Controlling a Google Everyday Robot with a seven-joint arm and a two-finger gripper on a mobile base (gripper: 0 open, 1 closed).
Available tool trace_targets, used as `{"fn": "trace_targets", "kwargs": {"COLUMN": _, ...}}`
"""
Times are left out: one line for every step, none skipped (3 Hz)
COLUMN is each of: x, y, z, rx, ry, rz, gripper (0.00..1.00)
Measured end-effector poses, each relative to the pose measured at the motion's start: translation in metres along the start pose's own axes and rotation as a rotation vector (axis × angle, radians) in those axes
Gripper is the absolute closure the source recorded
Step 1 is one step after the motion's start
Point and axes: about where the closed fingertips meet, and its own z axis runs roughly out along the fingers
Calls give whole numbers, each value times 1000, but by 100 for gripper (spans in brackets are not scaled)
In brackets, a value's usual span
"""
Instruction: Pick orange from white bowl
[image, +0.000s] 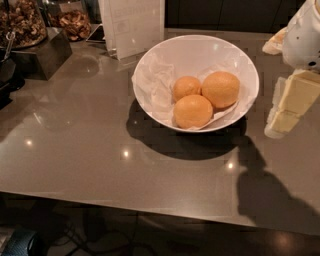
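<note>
Seeing the orange (220, 89) lying untouched in the white bowl (200, 51), toward its three o'clock side. Finding the hand (287, 107) hanging over the worktop (75, 140) just outside that rim, grip open and empty. Leaving reach, grasp and lift all undone.

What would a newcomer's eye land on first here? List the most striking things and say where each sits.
The white bowl in the middle of the grey counter stands out first. In it the orange lies at the right, next to two other oranges on crumpled paper. The gripper hangs at the right edge, beside the bowl and apart from it, and a white sign stands behind the bowl.
</note>
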Motion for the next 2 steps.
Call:
{"fn": "trace_targets", "kwargs": {"x": 0, "y": 0, "z": 0, "rx": 0, "ry": 0, "rz": 0, "gripper": 0}}
{"fn": "trace_targets", "kwargs": {"x": -11, "y": -16, "z": 8, "rx": 1, "ry": -33, "rz": -12, "gripper": 0}}
